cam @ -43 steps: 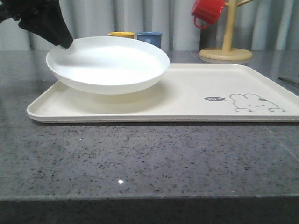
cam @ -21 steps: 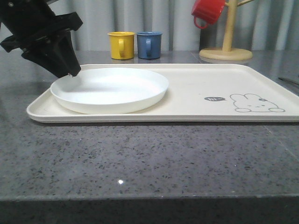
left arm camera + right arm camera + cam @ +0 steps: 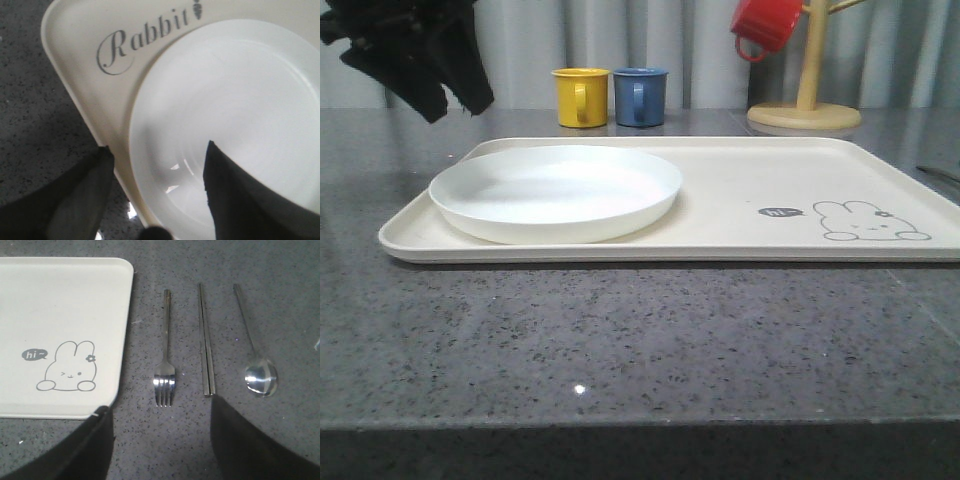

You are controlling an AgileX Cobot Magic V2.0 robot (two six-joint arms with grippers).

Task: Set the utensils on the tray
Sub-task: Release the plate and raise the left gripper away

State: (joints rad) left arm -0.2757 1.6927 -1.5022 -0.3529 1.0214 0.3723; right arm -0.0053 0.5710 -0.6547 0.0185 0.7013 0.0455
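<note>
A silver fork (image 3: 165, 367), a pair of chopsticks (image 3: 205, 340) and a round-bowled spoon (image 3: 259, 377) lie side by side on the dark counter, just beside the rabbit end of the cream tray (image 3: 65, 305). My right gripper (image 3: 160, 405) hangs open above them, near the fork's tines, with nothing between its fingers. My left gripper (image 3: 458, 104) is open and raised over the tray's (image 3: 740, 180) left end. In the left wrist view the left gripper (image 3: 159, 146) straddles the tray's rim (image 3: 80, 45) and the plate's edge without touching either.
A round white plate (image 3: 555, 190) rests on the tray's left half. Yellow (image 3: 580, 97) and blue (image 3: 640, 96) mugs stand behind the tray. A red mug (image 3: 765, 25) hangs on a wooden mug tree (image 3: 805, 100) at the back right.
The left gripper lowered the white plate onto the tray, let it go, and has risen up. The plate now lies flat.
</note>
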